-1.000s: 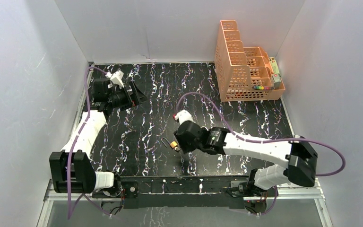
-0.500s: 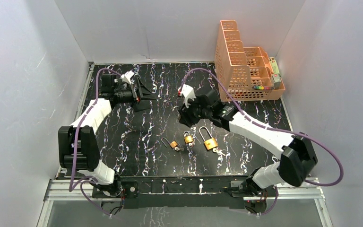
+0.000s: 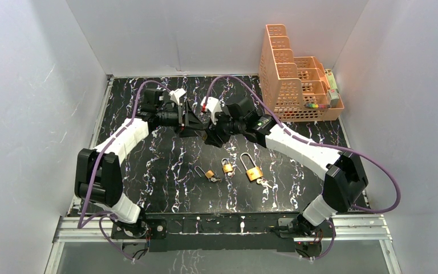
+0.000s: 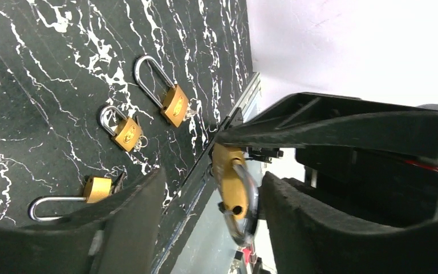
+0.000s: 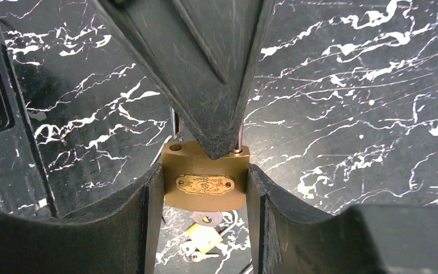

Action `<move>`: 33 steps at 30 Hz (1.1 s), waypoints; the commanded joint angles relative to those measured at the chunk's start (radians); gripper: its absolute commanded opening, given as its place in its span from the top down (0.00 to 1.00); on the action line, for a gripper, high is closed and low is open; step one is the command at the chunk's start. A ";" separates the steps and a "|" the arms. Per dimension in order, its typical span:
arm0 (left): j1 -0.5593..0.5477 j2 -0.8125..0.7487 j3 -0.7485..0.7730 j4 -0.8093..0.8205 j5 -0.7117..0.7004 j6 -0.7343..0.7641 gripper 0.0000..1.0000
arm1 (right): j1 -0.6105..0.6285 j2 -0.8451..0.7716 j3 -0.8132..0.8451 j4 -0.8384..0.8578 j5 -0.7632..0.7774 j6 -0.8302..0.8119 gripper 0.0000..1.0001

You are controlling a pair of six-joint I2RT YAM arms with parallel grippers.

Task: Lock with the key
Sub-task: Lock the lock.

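The right pincer (image 5: pixel 204 197) pinches the small brass padlock (image 5: pixel 205 171). The left pincer (image 4: pixel 212 188) is spread around it. A crooked squeeze could twist it free.

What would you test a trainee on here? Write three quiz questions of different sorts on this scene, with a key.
1. True or false: the right gripper clamps a brass padlock with a steel shackle by its body.
2. How many other brass padlocks lie on the black white-veined marble-pattern table?
3. Where does the orange perforated plastic rack stand? A: the table's far right. B: its near left corner. C: its centre.
Key: 1 true. 2 three. 3 A.
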State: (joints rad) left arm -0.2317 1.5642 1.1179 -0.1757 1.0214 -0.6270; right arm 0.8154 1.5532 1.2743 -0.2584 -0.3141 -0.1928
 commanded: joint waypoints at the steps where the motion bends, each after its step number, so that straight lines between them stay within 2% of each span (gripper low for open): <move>1: -0.001 0.008 0.057 -0.085 -0.010 0.053 0.44 | -0.002 -0.010 0.081 0.063 0.001 -0.039 0.97; 4: -0.001 0.012 0.065 -0.107 -0.012 0.077 0.70 | -0.005 -0.003 0.094 0.055 -0.006 -0.045 0.97; 6: -0.001 0.008 0.063 -0.108 -0.007 0.090 1.00 | -0.005 0.004 0.100 0.051 -0.012 -0.046 0.97; 13: -0.003 -0.060 0.032 -0.036 0.003 0.101 1.00 | -0.017 0.014 0.105 0.047 -0.032 -0.051 0.96; 16: -0.003 -0.084 0.020 0.007 0.011 0.107 1.00 | -0.057 -0.006 0.100 0.051 -0.097 -0.039 0.94; 17: -0.002 -0.093 0.015 0.025 0.010 0.099 1.00 | -0.075 -0.020 0.094 0.060 -0.118 -0.029 0.88; 18: -0.001 -0.098 0.013 0.039 0.009 0.089 1.00 | -0.091 -0.037 0.085 0.071 -0.129 -0.022 0.78; 21: -0.002 -0.101 0.014 0.094 0.005 0.047 1.00 | -0.117 -0.104 0.041 0.107 -0.090 -0.020 0.37; 22: -0.001 -0.103 0.013 0.121 0.002 0.036 1.00 | -0.123 -0.130 0.022 0.120 -0.069 -0.018 0.28; 24: -0.001 -0.117 0.005 0.196 -0.012 0.016 1.00 | -0.145 -0.190 -0.044 0.166 -0.062 0.002 0.17; 27: -0.001 -0.161 -0.036 0.349 -0.060 -0.029 1.00 | -0.237 -0.300 -0.173 0.326 -0.251 0.079 0.03; 30: -0.001 -0.214 -0.107 0.557 -0.082 -0.082 1.00 | -0.394 -0.337 -0.263 0.524 -0.570 0.281 0.01; 33: -0.001 -0.258 -0.179 0.789 -0.082 -0.140 1.00 | -0.464 -0.306 -0.336 0.796 -0.715 0.487 0.02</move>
State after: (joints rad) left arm -0.2344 1.4185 0.9920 0.2237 0.9226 -0.6689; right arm 0.4332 1.2148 1.0157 0.1246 -0.7216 -0.0048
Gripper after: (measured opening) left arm 0.050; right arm 0.983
